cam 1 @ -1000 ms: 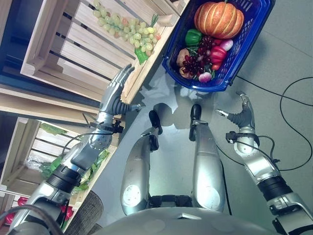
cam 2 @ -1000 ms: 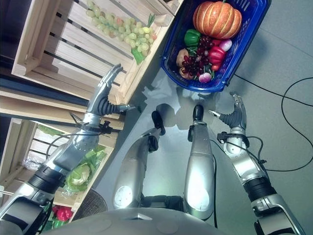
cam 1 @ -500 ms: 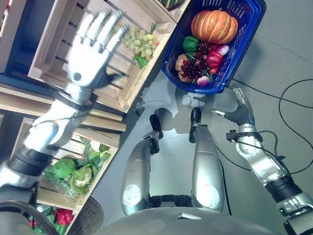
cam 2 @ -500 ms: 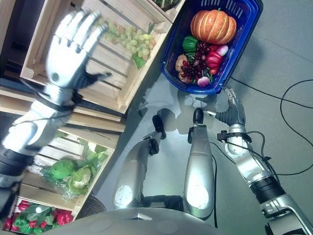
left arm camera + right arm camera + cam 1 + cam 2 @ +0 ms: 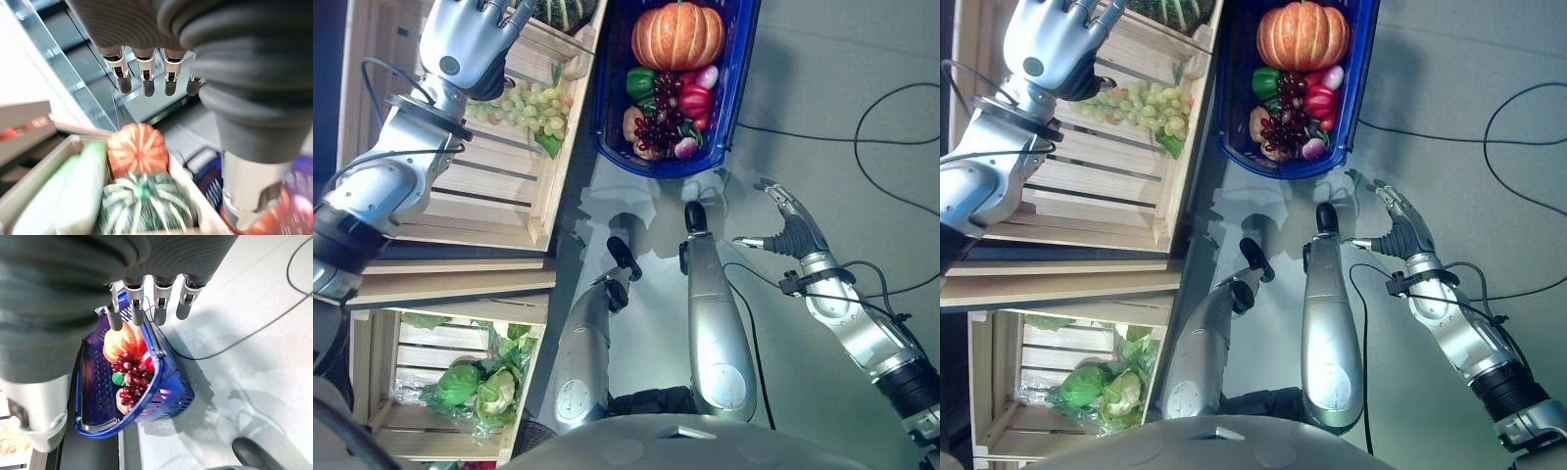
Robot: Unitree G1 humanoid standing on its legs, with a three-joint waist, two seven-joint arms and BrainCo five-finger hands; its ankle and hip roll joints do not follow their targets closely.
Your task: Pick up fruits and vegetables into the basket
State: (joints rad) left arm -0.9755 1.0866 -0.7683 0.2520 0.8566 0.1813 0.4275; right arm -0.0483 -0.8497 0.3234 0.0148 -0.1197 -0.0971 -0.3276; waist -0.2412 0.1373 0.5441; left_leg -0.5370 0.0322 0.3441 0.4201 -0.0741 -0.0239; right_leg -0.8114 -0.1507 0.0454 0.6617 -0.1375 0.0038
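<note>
Grapes in wooden crate, just beside left hand, fingers relaxed | basket partly full | right hand spread, well apart.

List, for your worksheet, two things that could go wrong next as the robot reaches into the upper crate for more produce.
1. The left hand, fingers straight, hovers over the green grapes in the wooden crate; a loose bunch may slip or shed fruit when lifted.
2. The blue basket already holds a pumpkin, peppers and red grapes, so a dropped item could roll out. The right hand hangs open over the floor, not steadying it.
</note>
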